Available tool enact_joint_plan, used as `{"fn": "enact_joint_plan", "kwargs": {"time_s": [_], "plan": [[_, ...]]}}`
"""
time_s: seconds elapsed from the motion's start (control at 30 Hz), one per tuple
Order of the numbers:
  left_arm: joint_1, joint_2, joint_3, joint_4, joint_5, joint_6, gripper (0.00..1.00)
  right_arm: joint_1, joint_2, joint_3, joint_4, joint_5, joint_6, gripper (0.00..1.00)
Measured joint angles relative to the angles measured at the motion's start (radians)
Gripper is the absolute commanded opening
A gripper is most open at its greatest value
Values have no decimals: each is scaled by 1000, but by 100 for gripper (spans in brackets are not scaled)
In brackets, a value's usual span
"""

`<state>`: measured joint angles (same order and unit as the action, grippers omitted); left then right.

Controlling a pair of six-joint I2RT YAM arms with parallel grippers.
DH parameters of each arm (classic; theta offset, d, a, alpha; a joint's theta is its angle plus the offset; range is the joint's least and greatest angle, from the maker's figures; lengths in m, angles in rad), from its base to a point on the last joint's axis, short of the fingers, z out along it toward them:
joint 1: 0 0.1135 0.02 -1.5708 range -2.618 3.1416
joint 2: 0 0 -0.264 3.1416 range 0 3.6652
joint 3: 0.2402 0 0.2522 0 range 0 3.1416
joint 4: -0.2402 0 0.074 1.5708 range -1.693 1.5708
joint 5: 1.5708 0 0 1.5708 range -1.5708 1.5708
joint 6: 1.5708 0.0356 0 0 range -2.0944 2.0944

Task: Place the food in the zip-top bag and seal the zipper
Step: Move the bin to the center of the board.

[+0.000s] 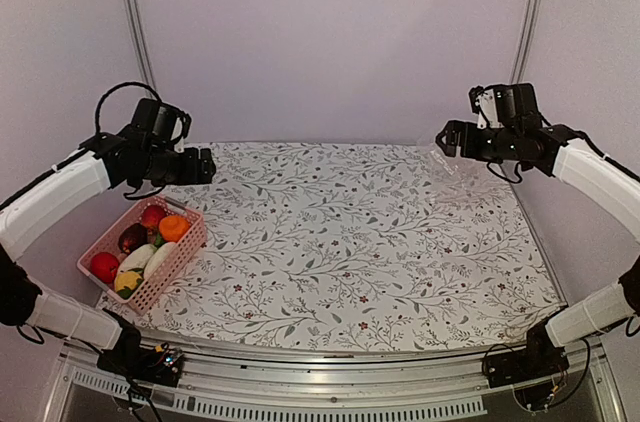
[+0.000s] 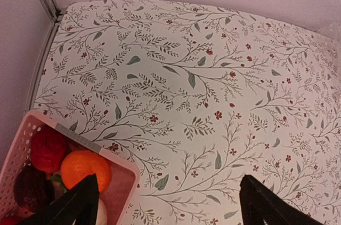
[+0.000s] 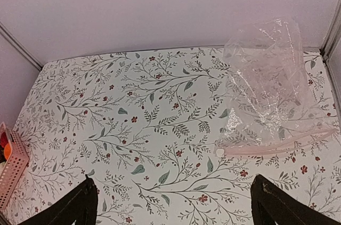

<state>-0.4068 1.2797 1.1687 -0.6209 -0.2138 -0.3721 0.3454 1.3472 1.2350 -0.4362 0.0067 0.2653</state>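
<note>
Small toy fruits and vegetables (image 1: 174,227) fill the pink slotted plastic basket (image 1: 168,264), just below the left gripper (image 1: 205,166), jaws spread. The clear crinkly zip-top bag (image 3: 272,91) lies well right of the basket, beneath the right gripper (image 1: 447,138), which is likewise spread. The bag's zipper strip (image 3: 277,144) lies crosswise to that gripper.

You're in a robot test booth, lab-like, plain pale walls (image 1: 330,42) on three sides, bare aluminium posts (image 1: 135,22) in the far corners, flowered tabletop (image 1: 350,242), your left arm (image 1: 55,194) and right arm (image 1: 600,172) bolted to a metal rail (image 1: 330,384).
</note>
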Motion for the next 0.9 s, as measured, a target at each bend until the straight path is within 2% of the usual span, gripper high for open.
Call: {"fn": "enact_joint_plan", "kwargs": {"time_s": [0.17, 0.27, 0.5, 0.9], "plan": [[-1, 6, -52, -92, 30, -38, 87, -2, -4, -55, 11, -4, 35, 98], [-2, 18, -93, -145, 42, -53, 86, -6, -6, -100, 11, -58, 35, 92], [-3, 45, -156, -220, 37, -60, 73, -8, -6, -119, 29, -223, 32, 83], [9, 135, -156, -238, 2, -68, 70, -8, 30, -105, 42, -361, 34, 81]]}}
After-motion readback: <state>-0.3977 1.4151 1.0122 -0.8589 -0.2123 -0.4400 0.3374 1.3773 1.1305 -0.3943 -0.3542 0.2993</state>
